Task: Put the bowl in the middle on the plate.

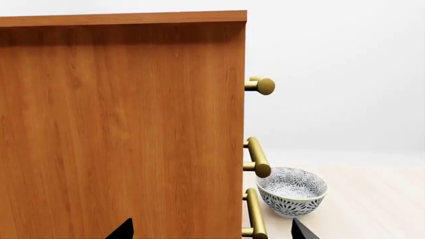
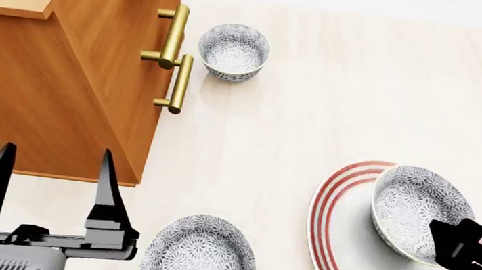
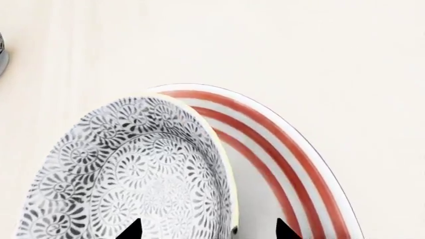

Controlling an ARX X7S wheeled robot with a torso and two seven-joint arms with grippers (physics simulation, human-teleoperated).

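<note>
**Bowl at the plate, pulling clear still to do**

The bowl (image 2: 414,210) is at the plate (image 2: 346,256), w/ the right gripper (image 2: 469,253) open around its rim. The bowl is sitting tilted, its opening turned away from the cabinet, at the plate's far half. In the right wrist view one fingertip is lying inside the bowl (image 3: 133,174) and the other outside the wall over the plate (image 3: 292,149), so the jaws are reading as open around the rim. Can't tell whether the bowl's base is touching the plate or hanging just above it.

Progress, as a judgement: pick and carry look done; what's left is pulling clear. The tilt is the risk, since pulling clear could make it rock or slide toward the red rings.

Around it: the near bowl (image 2: 200,256) is sitting on the table (image 2: 338,85) just beside the plate, apart from it. The far bowl (image 2: 233,52) is sitting close by the wooden cabinet (image 2: 56,87) and its brass handles (image 2: 175,35). Nothing is blocking the retreat.

Your left gripper (image 2: 49,185) is hanging w/ fingers apart, holding nothing, near the cabinet corner, well apart from the plate.
</note>
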